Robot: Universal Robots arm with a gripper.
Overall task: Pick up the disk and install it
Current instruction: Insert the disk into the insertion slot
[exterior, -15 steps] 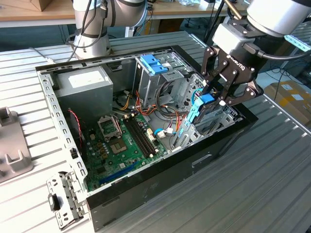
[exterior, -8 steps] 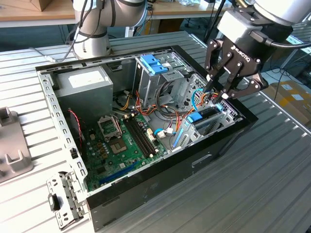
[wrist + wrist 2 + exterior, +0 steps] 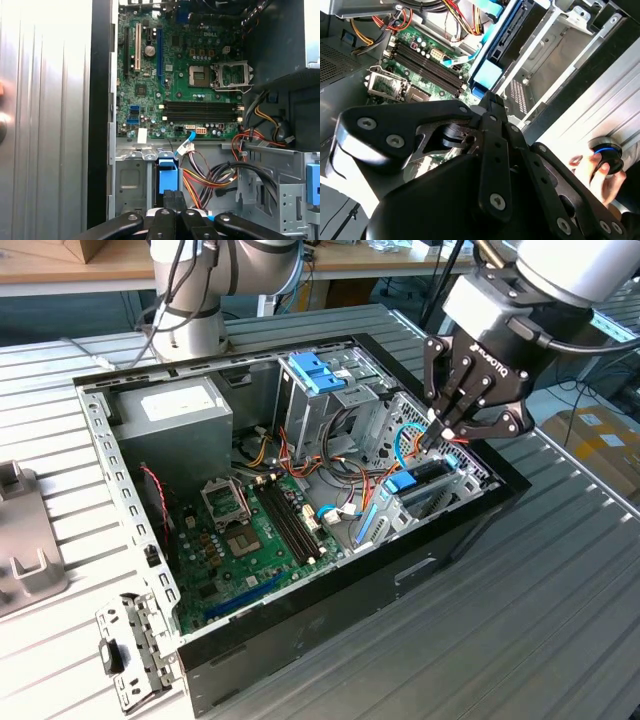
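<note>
We see the tool [image 3: 447,432] hanging over the open computer case [image 3: 350,580] at the end nearest the exterior view's right. Its black fingers [image 3: 462,400] come together at the tips, so the jaws stand narrow, practically closed, and we see nothing held between them. In the first wrist view the fingertips [image 3: 175,200] also meet.

The disk [image 3: 420,483] sits in its light-blue frame inside the case, standing on edge in the metal bay at that same end, just below the tool's tips. Whether the tips touch its upper edge we cannot tell. In the second wrist view the disk [image 3: 505,40] appears as a dark slab with a blue strip along it, lying in the grey bay just beyond the tool [image 3: 492,100]. In the first wrist view a blue tab [image 3: 167,177] of the frame stands right above the fingertips.

The green motherboard [image 3: 255,530] covers the case floor toward the middle. The grey power supply box [image 3: 175,420] occupies the far corner at the exterior view's left, and a drive cage [image 3: 320,385] with blue tabs stands along the far wall. The case rests on a ribbed metal tabletop [image 3: 560,620]. A person's hand [image 3: 602,172] grips a round knob in the second wrist view.
</note>
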